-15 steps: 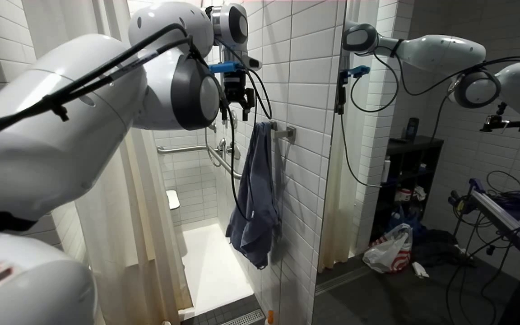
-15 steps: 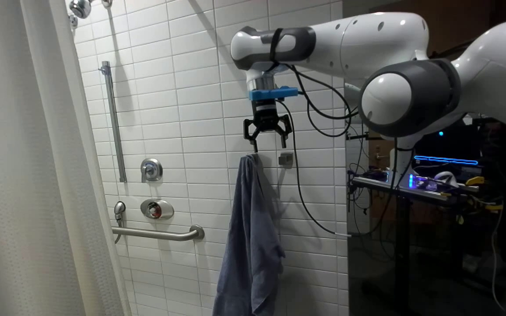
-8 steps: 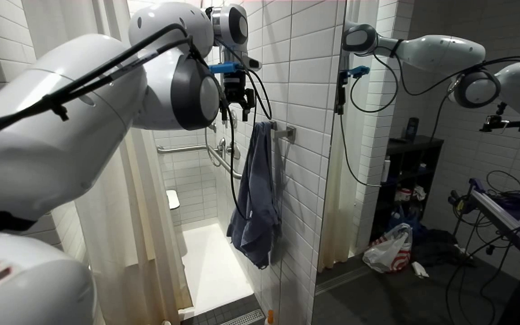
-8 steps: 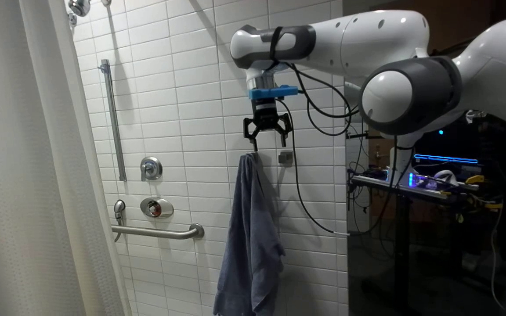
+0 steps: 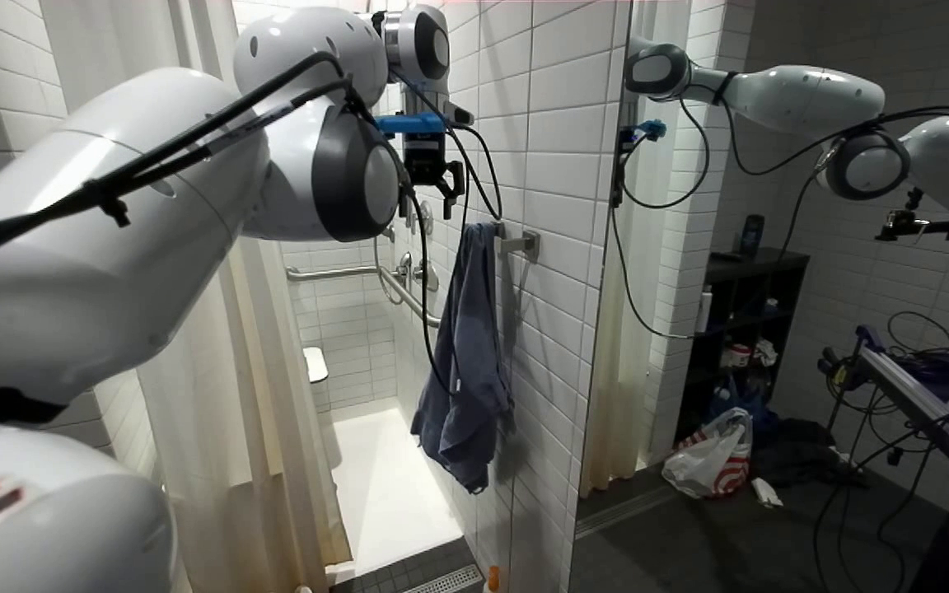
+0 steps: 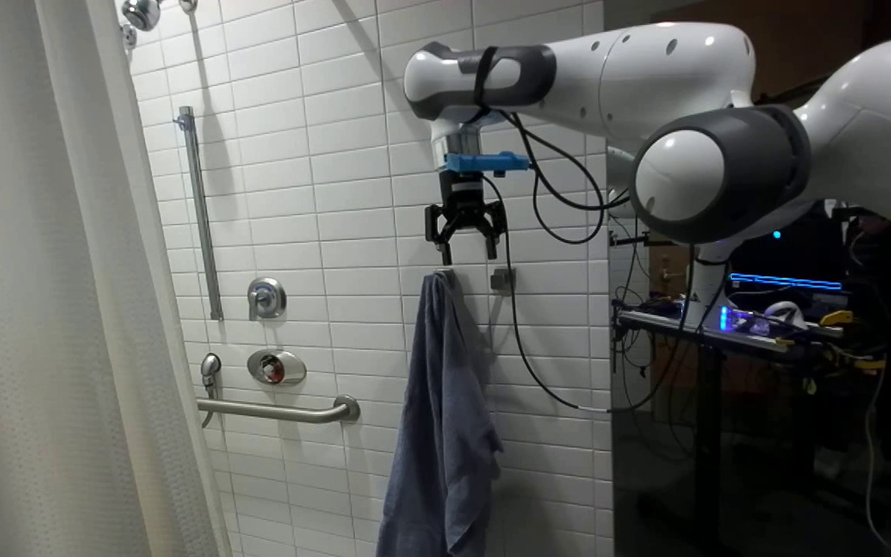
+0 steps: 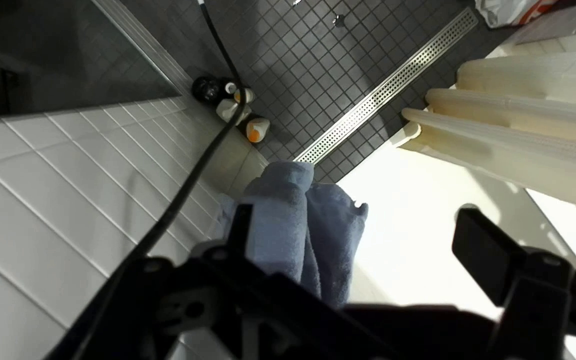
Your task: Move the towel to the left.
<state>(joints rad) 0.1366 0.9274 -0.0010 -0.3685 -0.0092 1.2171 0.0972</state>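
Observation:
The blue-grey towel [image 5: 466, 354] hangs in folds on the tiled wall from a hook at its top, and it also shows in an exterior view [image 6: 442, 433]. My gripper [image 6: 469, 257] points down just above the towel's top, open and with nothing between its fingers; it also shows in an exterior view [image 5: 427, 212]. One fingertip is close above the towel's top; whether they touch I cannot tell. In the wrist view the gripper's fingers [image 7: 355, 225] are wide apart, and the towel [image 7: 280, 220] lies below, nearer the wall-side finger.
A square metal wall hook [image 6: 503, 280], bare, sits right of the towel. A black cable [image 6: 527, 356] dangles beside the towel. A grab bar [image 6: 283, 411], shower valve [image 6: 267, 299] and curtain [image 6: 90, 271] are to the left. Bottles [image 7: 257, 130] stand on the floor by the wall.
My gripper has turned slightly about its vertical axis and shifted a little. The cable swung a bit with it. The towel hangs in the same place.

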